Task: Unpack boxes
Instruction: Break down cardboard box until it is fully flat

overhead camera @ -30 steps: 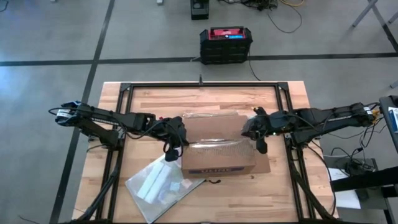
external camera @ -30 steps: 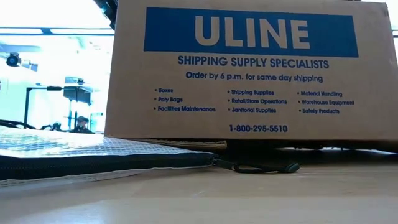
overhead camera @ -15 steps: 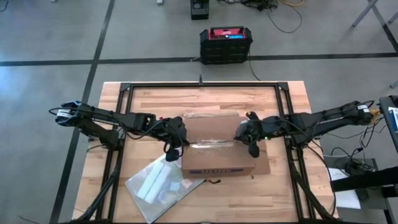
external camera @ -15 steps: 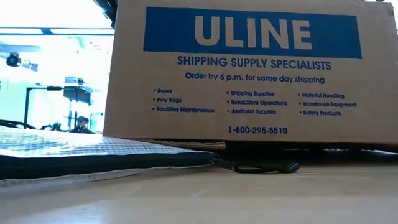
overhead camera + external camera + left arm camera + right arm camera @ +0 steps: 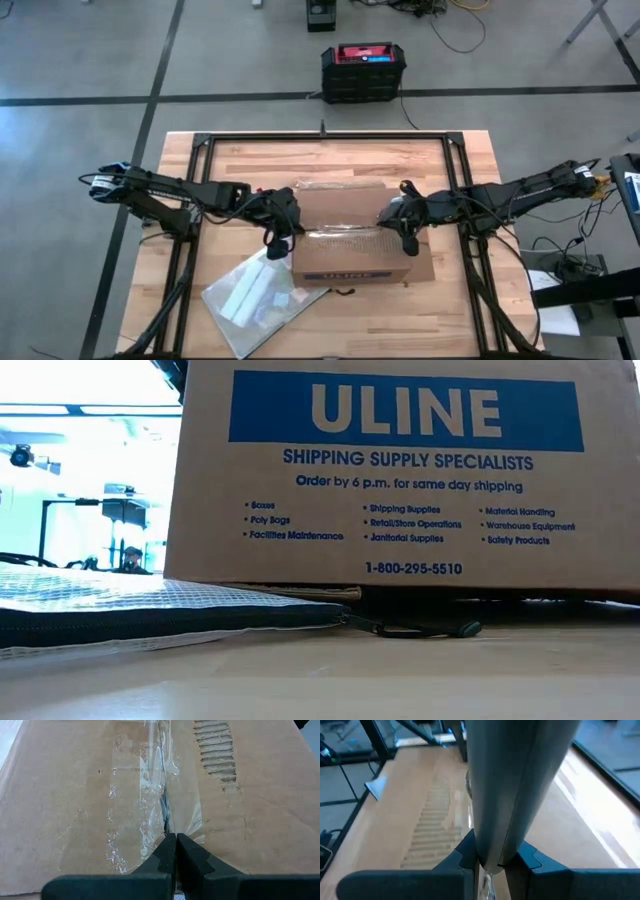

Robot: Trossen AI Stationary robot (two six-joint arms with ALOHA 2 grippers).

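1. The left gripper (image 5: pixel 176 840), its two dark fingers pressed fully together and holding nothing, rests its tip against the taped centre seam of the brown corrugated cardboard shipping box (image 5: pixel 352 240), at the box's nine o'clock edge in the overhead view.

2. The right gripper (image 5: pixel 402 226) is clamped on a long grey tool (image 5: pixel 512 785). Its fingers (image 5: pixel 526 859) pinch the base narrowly, and it hangs over the box top toward three o'clock. What sort of tool it is cannot be told.

3. The clear packing tape (image 5: pixel 150 790) along the seam lies wrinkled and partly split. A patch of torn liner exposes the fluting beside it. The flaps appear to be shut, so the seam seems to be the step in hand.

4. The box sits at the middle of the pale wooden table (image 5: pixel 250 160), its blue "ULINE" label (image 5: pixel 405 410) facing six o'clock. A clear plastic zip pouch (image 5: pixel 258 298) lies at the box's seven o'clock, just beside its corner. A black-and-red case (image 5: pixel 363 70) stands on the floor at twelve o'clock, well apart.

5. To finish the cut well, the tool likely needs to run shallow along the seam line, away from the steadying left fingers. The left gripper should press down so the box does not slide. A deep stroke could damage whatever is packed inside.
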